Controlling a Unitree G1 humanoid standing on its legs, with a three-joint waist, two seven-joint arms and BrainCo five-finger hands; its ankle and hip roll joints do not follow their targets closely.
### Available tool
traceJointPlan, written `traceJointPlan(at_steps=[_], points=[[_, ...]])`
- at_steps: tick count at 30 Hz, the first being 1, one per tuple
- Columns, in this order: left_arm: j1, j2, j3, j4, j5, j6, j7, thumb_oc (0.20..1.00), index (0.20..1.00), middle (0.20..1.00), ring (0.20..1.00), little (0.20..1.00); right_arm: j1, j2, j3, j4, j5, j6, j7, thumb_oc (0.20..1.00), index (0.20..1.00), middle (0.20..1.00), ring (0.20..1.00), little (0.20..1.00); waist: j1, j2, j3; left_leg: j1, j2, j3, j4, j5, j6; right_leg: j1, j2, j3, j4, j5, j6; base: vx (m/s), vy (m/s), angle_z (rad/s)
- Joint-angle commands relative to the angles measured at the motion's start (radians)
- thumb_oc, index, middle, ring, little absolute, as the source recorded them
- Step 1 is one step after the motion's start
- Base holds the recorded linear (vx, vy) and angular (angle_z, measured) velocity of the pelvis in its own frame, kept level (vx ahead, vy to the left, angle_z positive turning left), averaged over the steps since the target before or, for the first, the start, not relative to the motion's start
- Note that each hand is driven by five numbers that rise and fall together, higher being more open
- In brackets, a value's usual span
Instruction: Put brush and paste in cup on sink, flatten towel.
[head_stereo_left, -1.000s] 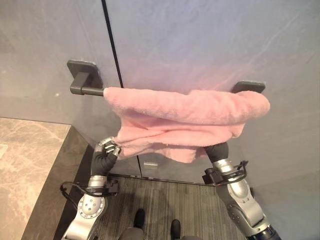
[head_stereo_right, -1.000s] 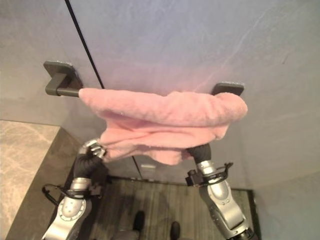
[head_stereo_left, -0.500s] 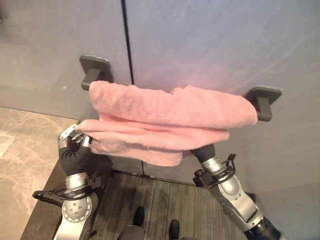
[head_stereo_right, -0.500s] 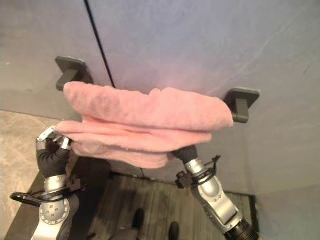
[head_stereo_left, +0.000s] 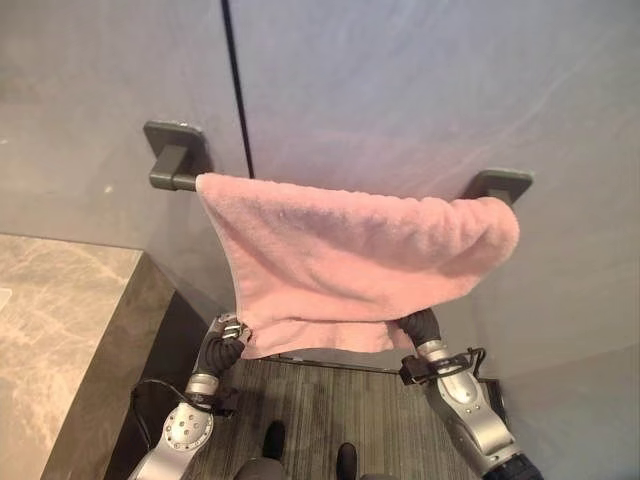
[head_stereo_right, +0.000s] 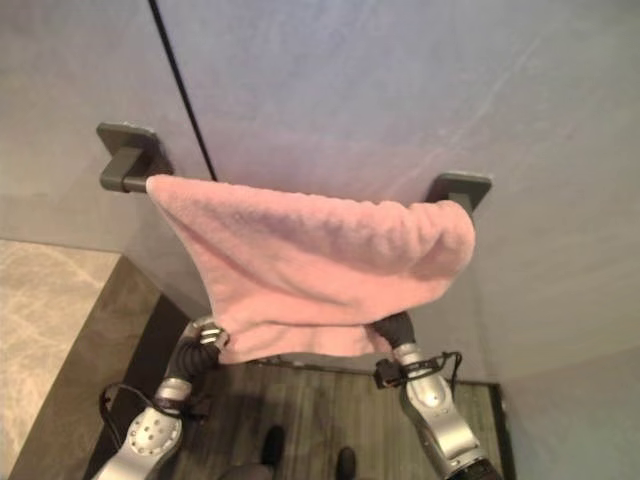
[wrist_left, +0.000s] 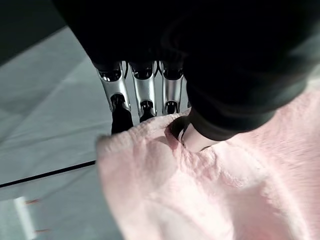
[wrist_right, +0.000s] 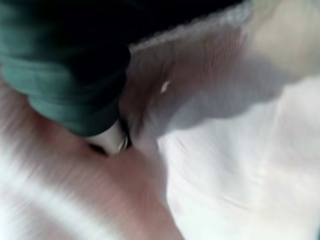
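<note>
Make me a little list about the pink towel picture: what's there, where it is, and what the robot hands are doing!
Towel: pink towel draped over the dark bar on the grey wall, hanging mostly flat
Left hand: left hand at the towel's lower left corner, fingers and thumb pinching the edge
Right hand: right hand at the lower right corner, fingers hidden behind the cloth
Beside it: stone counter
</note>
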Motion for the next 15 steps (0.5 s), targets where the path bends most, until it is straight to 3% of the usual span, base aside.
traceJointPlan(at_steps=[1, 2, 8, 12, 15], points=[[-0.002, -0.029, 0.027, 0.056, -0.011, 0.014, 0.025, 0.871, 0.871, 0.871, 0.871, 0.871, -0.078, 0.038, 0.01, 0.107, 0.002, 0.003, -0.05, 1.0, 1.0, 1.0, 1.0, 1.0, 0.028, 0.006, -0.065, 0.022, -0.002, 0.009, 0.006, -0.05, 0.015, -0.034, -0.02, 0.053, 0.007, 0.009, 0.059, 0.0, 0.0, 0.0], [-0.002, -0.029, 0.027, 0.056, -0.011, 0.014, 0.025, 1.0, 1.0, 1.0, 1.0, 1.0, -0.079, 0.038, 0.01, 0.109, 0.002, 0.003, -0.05, 1.0, 1.0, 1.0, 1.0, 1.0, 0.028, 0.006, -0.065, 0.022, -0.002, 0.009, 0.006, -0.05, 0.015, -0.034, -0.02, 0.053, 0.007, 0.009, 0.059, 0.0, 0.0, 0.0], [0.003, -0.062, 0.039, 0.131, -0.003, 0.059, 0.023, 1.0, 1.0, 1.0, 1.0, 1.0, -0.102, 0.061, 0.008, 0.211, 0.056, 0.038, -0.036, 1.0, 1.0, 1.0, 1.0, 1.0, 0.036, 0.015, -0.074, 0.025, -0.002, 0.018, 0.005, -0.05, 0.014, -0.035, -0.018, 0.059, 0.0, 0.017, 0.058, 0.0, -0.003, -0.02], [-0.02, -0.095, 0.025, 0.346, 0.03, 0.135, -0.004, 1.0, 1.0, 1.0, 1.0, 1.0, -0.123, 0.08, -0.013, 0.377, 0.085, 0.064, -0.025, 1.0, 1.0, 1.0, 1.0, 1.0, 0.028, 0.027, -0.073, 0.02, 0.002, 0.031, 0.005, -0.044, 0.012, -0.046, -0.017, 0.069, 0.0, 0.025, 0.058, -0.02, -0.003, -0.08], [-0.023, -0.121, 0.028, 0.413, -0.029, 0.148, -0.036, 1.0, 1.0, 1.0, 1.0, 1.0, -0.117, 0.081, -0.034, 0.454, 0.072, 0.08, -0.018, 1.0, 1.0, 1.0, 1.0, 1.0, 0.019, 0.034, -0.074, 0.015, 0.004, 0.039, 0.005, -0.042, 0.01, -0.052, -0.017, 0.072, 0.0, 0.03, 0.058, -0.04, 0.013, -0.11]])
